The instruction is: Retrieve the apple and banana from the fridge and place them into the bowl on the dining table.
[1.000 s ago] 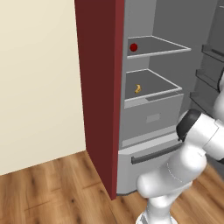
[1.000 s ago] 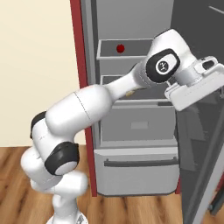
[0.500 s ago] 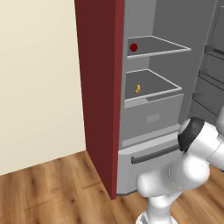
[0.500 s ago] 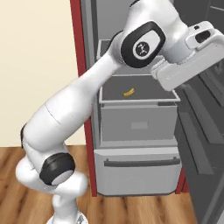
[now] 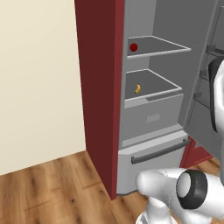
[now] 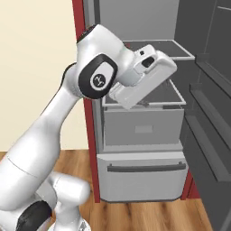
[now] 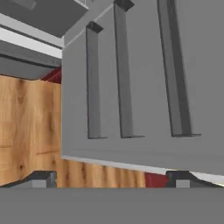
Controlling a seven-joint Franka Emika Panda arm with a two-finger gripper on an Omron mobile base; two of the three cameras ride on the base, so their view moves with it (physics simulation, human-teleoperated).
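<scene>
Fridge (image 5: 153,118) open, apple (image 5: 134,47) beyond end effector (image 7: 112,178)

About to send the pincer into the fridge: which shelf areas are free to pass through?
Upper shelf: bare right of the apple, which sits at its left. Lower shelf: bare right of the banana. Tightest along the left wall, beside both fruits.

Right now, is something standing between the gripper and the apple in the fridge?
Nothing visible blocks it. The fridge stands open, and the apple lies bare on the upper shelf. The gripper, open, faces the door's inner side, not the apple.
</scene>
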